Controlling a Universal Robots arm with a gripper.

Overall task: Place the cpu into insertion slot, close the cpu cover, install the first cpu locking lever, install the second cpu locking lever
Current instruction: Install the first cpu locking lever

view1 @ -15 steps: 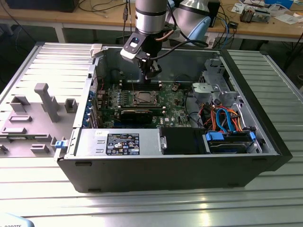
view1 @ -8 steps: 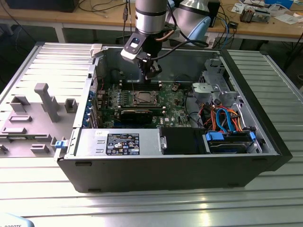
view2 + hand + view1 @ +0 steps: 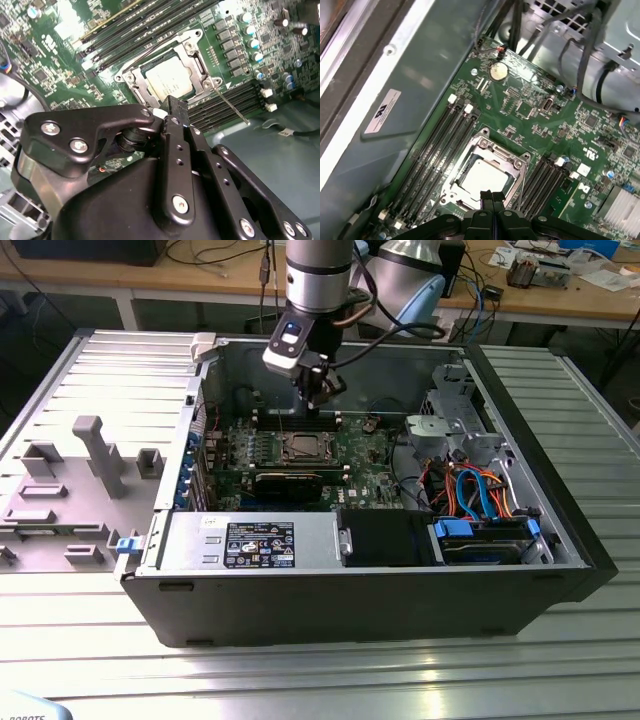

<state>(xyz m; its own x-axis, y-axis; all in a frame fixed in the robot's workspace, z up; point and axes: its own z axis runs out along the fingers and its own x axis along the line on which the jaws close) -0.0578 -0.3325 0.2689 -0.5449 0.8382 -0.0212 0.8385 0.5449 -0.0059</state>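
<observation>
Silver cpu lies under closed cpu cover, end effector above.

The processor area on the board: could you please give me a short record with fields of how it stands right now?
cover: down flat, with a square window
chip: lying under the cover, silver top showing through the window
lever: thin rod angling out from a cover corner; latched or not, cannot tell
end effector: shut, empty, close by the cover's edge
board: green, with memory slots on both sides of the chip
</observation>
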